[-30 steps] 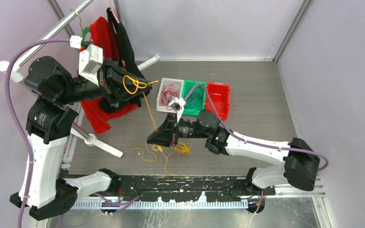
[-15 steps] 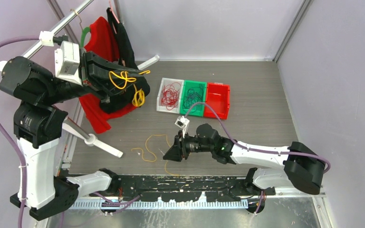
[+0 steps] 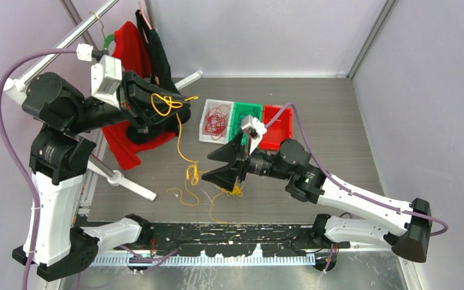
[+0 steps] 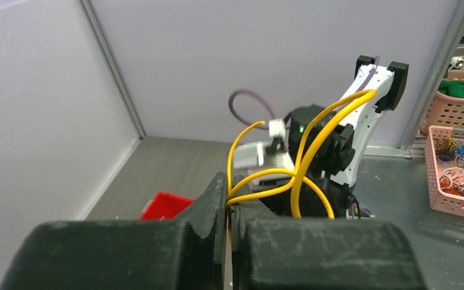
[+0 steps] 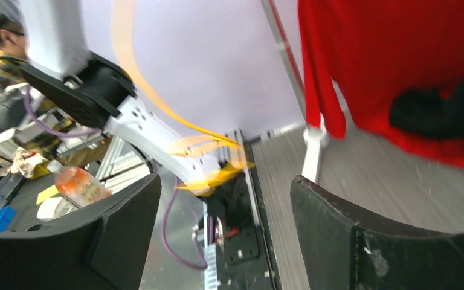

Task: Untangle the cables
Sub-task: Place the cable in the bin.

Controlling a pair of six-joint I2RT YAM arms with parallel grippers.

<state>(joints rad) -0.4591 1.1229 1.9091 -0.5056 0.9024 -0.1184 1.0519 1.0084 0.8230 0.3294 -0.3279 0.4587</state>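
Note:
My left gripper (image 3: 175,109) is raised at the left, shut on a yellow cable (image 3: 165,103) that loops over it. One strand hangs down to a small clump (image 3: 191,175) well above the table. The left wrist view shows the jaws (image 4: 229,202) pinched on that yellow cable (image 4: 302,157). My right gripper (image 3: 206,169) stands open, its tips just right of the hanging clump. In the right wrist view the fingers (image 5: 127,223) are wide apart, with a blurred yellow cable (image 5: 208,151) beyond them and nothing between them. More yellow cables (image 3: 184,196) lie on the table near the front edge.
Three bins stand side by side at the back: a white bin (image 3: 205,136) with red cables, a green bin (image 3: 240,142) with dark cables, and a red bin (image 3: 277,125). Red and black garments (image 3: 127,54) hang on a rack at the left, its white foot (image 3: 124,181) on the table.
The right gripper has opened wide and swung up and right. The left arm has shifted, and a yellow strand now hangs down from its grip to a clump.

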